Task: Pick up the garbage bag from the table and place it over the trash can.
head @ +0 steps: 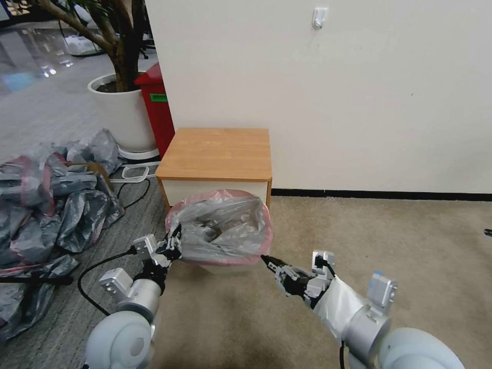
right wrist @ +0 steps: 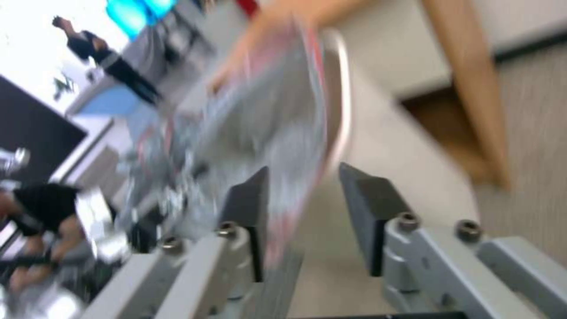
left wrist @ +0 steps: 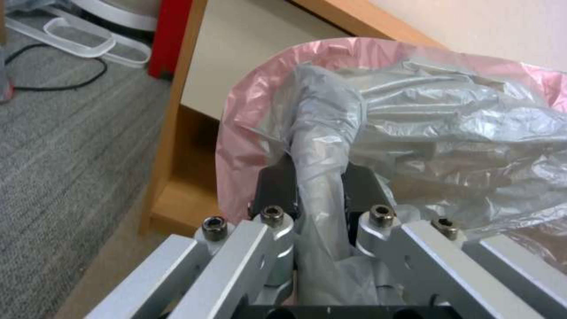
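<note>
The garbage bag (head: 220, 228), thin grey plastic with a pink rim band, lies spread over the mouth of the cream trash can (head: 225, 267), which stands on the carpet just in front of the wooden table (head: 218, 154). My left gripper (head: 171, 247) is at the bag's left side, shut on a bunched fold of it (left wrist: 319, 146). At the bag's right edge my right gripper (head: 265, 260) stands open, with nothing between its fingers (right wrist: 366, 208). The can's rolled rim (right wrist: 343, 88) shows beside the bag.
A large heap of grey-and-pink bags (head: 46, 205) covers the floor to the left, with a black cable (head: 102, 266) beside it. A red bin (head: 156, 107) and a white plant pot (head: 123, 113) stand behind the table's left. Open carpet (head: 384, 230) lies right; the wall is close behind.
</note>
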